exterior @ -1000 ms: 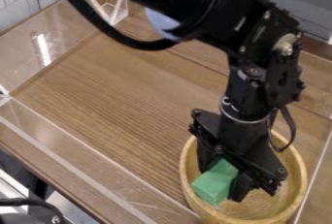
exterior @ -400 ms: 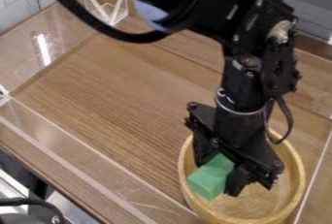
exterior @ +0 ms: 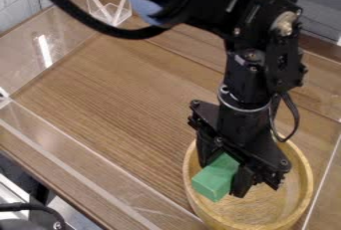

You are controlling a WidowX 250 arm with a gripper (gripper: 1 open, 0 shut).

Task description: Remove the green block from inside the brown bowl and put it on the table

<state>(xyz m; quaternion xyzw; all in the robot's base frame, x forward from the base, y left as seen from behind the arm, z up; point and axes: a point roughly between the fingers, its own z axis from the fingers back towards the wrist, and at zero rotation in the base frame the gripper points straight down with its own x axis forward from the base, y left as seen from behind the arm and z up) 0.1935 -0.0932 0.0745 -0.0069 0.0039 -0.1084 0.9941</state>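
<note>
Gripper (exterior: 229,172) pointing straight down, jaws clamped tight on the green block (exterior: 213,179). Block gripped at its far end, near end jutting toward the left, inside the brown bowl (exterior: 300,196). Bowl sitting at the near right of the table (exterior: 107,95), beside the clear acrylic wall (exterior: 60,159).

The black arm (exterior: 253,65) reaches straight down, its fingers (exterior: 246,174) clamped on the green block, wrist vertical.

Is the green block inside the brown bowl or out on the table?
Inside. The green block sits within the brown bowl rim, with the gripper shut on it.
</note>
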